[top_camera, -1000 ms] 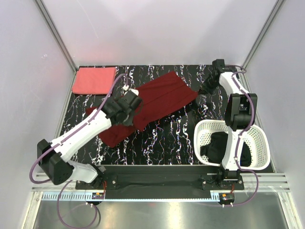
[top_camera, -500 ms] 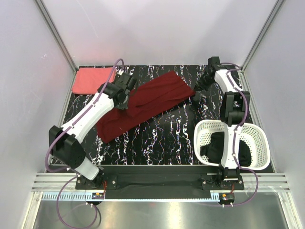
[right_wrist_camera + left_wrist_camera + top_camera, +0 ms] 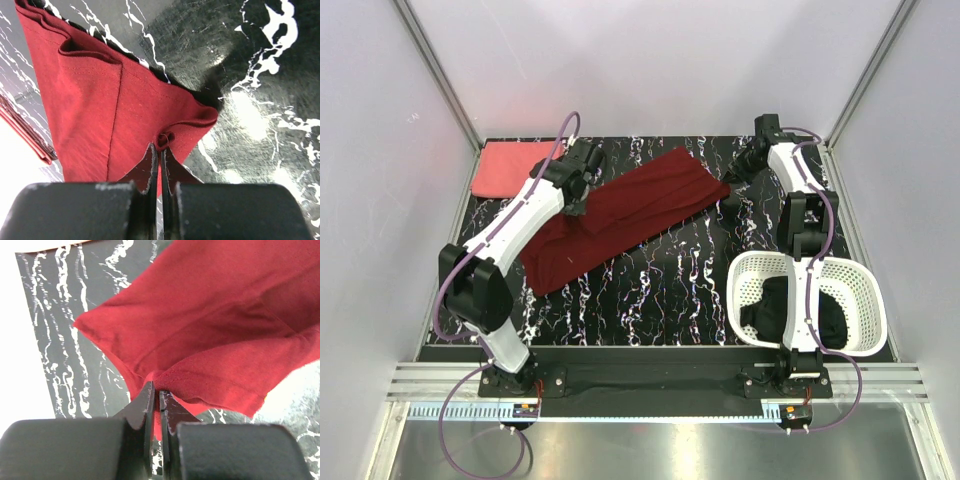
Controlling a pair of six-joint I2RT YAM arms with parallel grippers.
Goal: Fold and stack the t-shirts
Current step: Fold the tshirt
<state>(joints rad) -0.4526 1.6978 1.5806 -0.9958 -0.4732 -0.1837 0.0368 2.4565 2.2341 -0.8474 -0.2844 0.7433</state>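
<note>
The dark maroon t-shirt point(image 3: 620, 215) lies stretched in a long band across the black marbled table point(image 3: 670, 290). My left gripper point(image 3: 582, 190) is shut on its far left edge; the left wrist view shows the jaws pinching a cloth fold point(image 3: 200, 340). My right gripper point(image 3: 730, 180) is shut on its right corner, with the cloth point(image 3: 100, 100) bunched between the jaws. The coral pink t-shirt point(image 3: 515, 168) lies folded at the far left corner. The black t-shirt point(image 3: 780, 305) sits in the basket.
A white lattice basket point(image 3: 865, 300) stands at the near right, beside the right arm's base. White walls close in the table on three sides.
Both grippers have carried the maroon shirt's far edge toward the back of the table, pulling it flatter and longer. The left arm has stretched out farther.
</note>
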